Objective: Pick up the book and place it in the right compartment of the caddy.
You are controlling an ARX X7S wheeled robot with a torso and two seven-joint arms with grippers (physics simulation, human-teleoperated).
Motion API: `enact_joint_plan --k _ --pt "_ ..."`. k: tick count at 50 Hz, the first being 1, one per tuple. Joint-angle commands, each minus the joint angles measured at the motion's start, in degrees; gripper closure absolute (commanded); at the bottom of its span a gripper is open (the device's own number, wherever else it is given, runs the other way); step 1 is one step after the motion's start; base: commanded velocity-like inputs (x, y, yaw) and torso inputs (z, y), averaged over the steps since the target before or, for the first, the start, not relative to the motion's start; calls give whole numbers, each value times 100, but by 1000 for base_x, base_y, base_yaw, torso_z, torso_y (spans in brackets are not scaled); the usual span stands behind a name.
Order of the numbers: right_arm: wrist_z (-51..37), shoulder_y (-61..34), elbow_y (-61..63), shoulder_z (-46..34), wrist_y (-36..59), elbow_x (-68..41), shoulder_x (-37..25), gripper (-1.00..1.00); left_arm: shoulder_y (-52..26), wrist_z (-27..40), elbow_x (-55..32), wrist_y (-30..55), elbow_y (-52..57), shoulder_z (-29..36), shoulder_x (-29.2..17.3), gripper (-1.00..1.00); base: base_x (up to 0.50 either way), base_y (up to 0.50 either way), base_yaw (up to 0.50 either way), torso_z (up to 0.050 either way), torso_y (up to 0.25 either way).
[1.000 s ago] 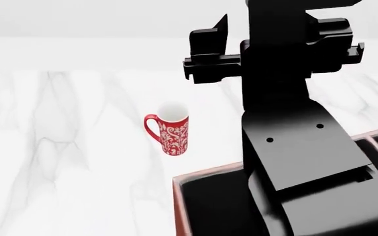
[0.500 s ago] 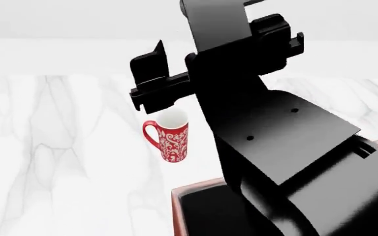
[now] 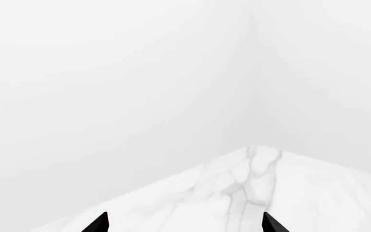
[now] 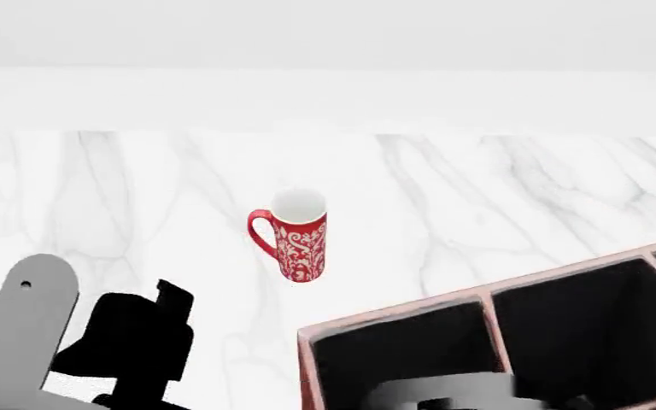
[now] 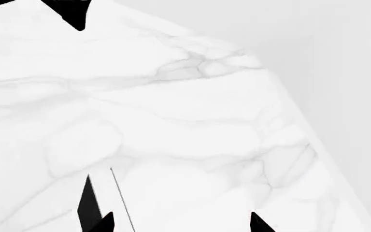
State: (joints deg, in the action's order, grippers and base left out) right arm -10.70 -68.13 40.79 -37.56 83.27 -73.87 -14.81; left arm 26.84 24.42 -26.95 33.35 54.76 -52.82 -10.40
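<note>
A black right gripper [image 4: 134, 342] is hovering low over the white marble table [image 4: 511, 196], fingers spread; a red-and-white patterned mug [image 4: 296, 234] is standing centre; the reddish-brown divided caddy [image 4: 391, 313] is sitting right. The right gripper's [image 5: 179, 223] tips are parted; book at the lower left of its wrist view.

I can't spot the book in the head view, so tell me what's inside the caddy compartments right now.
The caddy shows only black lining in its visible compartments, no book. Their near ends run off the frame's bottom, where a blurred grey shape covers part, so that stretch cannot be checked.
</note>
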Motion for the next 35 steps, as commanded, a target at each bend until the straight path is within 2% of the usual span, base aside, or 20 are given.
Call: enact_joint_plan --k 1,21,29,35 --pt "742 175 799 -1074 6 233 77 -100 77 -162 41 -177 12 -120 104 -100 0 0 0 0 0" --pt "1078 138 557 -1862 -627 1379 -326 -100 140 -160 95 -323 -83 -28 137 -100 0 0 0 0 0" --pt "1492 185 180 -2648 -1304 2298 -487 -100 160 -146 100 -343 -96 -11 128 -100 0 0 0 0 0" --pt "1657 184 -68 -2940 -1551 2594 -493 -100 160 -143 131 -383 -141 38 127 -100 0 0 0 0 0"
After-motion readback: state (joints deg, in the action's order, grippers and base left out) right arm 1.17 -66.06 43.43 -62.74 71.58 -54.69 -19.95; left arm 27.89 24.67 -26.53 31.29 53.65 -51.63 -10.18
